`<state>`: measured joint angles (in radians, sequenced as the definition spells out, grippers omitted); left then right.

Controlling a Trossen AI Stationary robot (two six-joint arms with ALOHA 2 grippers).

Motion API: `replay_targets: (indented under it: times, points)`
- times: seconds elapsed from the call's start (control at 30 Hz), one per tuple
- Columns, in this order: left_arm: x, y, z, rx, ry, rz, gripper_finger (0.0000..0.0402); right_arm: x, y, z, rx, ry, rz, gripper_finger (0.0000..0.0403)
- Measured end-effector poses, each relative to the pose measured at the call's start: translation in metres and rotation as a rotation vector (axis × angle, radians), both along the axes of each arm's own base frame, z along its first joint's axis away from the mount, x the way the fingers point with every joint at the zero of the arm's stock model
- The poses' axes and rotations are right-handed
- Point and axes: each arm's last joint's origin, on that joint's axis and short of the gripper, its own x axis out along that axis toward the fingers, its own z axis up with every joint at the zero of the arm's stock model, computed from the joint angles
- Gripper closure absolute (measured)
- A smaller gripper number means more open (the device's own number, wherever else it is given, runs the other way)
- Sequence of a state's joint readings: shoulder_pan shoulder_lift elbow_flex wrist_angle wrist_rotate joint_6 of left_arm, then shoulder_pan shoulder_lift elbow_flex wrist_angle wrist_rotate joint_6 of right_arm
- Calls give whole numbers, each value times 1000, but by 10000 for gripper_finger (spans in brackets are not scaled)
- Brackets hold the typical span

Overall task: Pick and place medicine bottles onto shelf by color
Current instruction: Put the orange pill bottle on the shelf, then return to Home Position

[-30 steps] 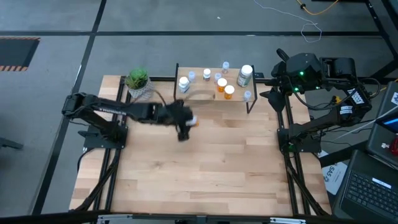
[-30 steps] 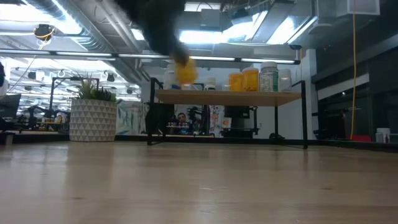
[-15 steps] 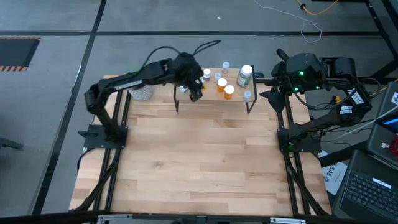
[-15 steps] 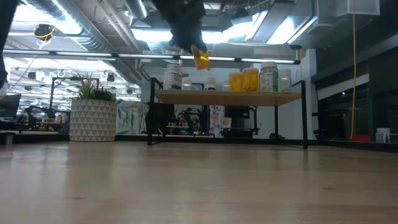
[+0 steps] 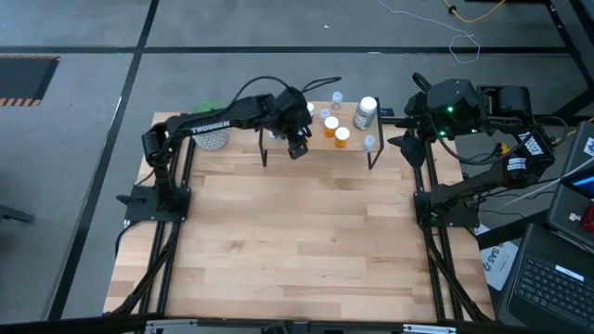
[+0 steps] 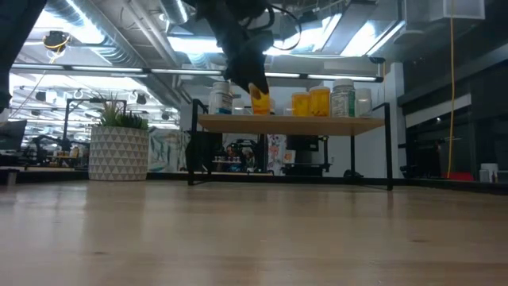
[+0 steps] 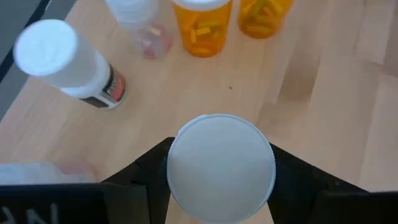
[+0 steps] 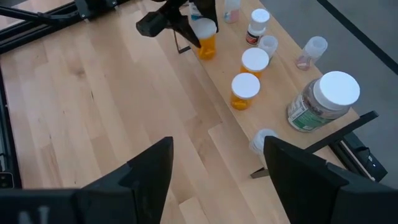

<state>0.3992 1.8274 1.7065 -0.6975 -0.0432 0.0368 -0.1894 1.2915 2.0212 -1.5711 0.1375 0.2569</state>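
Writing: "TROSSEN" reads in white on the left arm [image 5: 209, 121]; the label print on the bottles is too small to read.
Left hand [image 5: 297, 146]: over the shelf [image 6: 349, 124], its fingers clamped on an orange bottle [image 6: 259, 99] with a white cap, held just above the board near its front edge.
Right hand [image 8: 217, 163]: fingers apart, holding nothing, parked off the surface [image 5: 297, 241] beyond the shelf's right end.
Shelf contents: 2 orange bottles [image 8: 244, 91] side by side, a larger greenish bottle [image 8: 323, 102], small clear ones and a white bottle [image 7: 71, 65].
Plant [image 6: 119, 143]: in a white pot left of the shelf.
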Motion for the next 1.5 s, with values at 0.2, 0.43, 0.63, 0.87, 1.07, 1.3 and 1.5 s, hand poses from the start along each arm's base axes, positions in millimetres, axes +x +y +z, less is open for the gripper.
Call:
replay_targets:
  times: [0.2,0.43,0.63,0.87,1.07,1.3,1.5]
  points:
    - [-1,4,0,59,29,-5,205,0,0,0,0,0,0,152]
    - [-1,3,1,128,50,6,167,0,0,0,0,0,0,152]
    - [1,4,3,199,50,55,109,0,0,0,0,0,0,152]
    - [8,-4,32,287,-86,5,91,0,0,0,0,0,0,152]
    - [5,-34,75,246,-100,-35,90,0,0,0,0,0,1,152]
    - [-22,-71,116,203,28,-116,93,0,0,0,-12,6,23,152]
    - [-59,-85,115,26,259,-37,94,0,1,-3,12,2,5,152]
